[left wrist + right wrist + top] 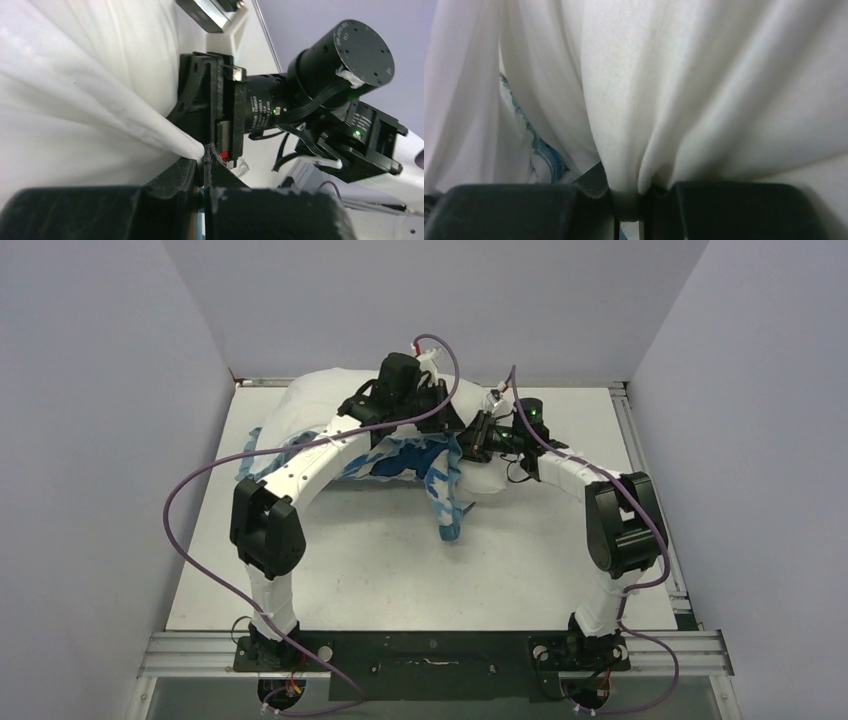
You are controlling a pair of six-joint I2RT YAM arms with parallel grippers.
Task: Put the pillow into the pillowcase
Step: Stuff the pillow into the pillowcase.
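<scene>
The white pillow (300, 405) lies at the back left of the table, partly under my left arm. The blue-edged pillowcase (425, 465) is bunched in the middle, with a blue strip hanging toward the front. My left gripper (447, 412) is shut on a thin fold of white cloth (165, 132). A sliver of blue shows between its jaws, so it looks like the pillowcase. My left gripper also shows in its own wrist view (205, 155). My right gripper (478, 438) faces it closely and is shut (626, 192) on a bunch of white cloth (634, 100). A blue ruffle (544, 157) lies beside that bunch.
The right arm's gripper body (205, 90) and wrist motor (345, 55) fill the left wrist view just ahead. Purple cables (200, 530) loop off both arms. Grey walls close the table (400, 570) on three sides.
</scene>
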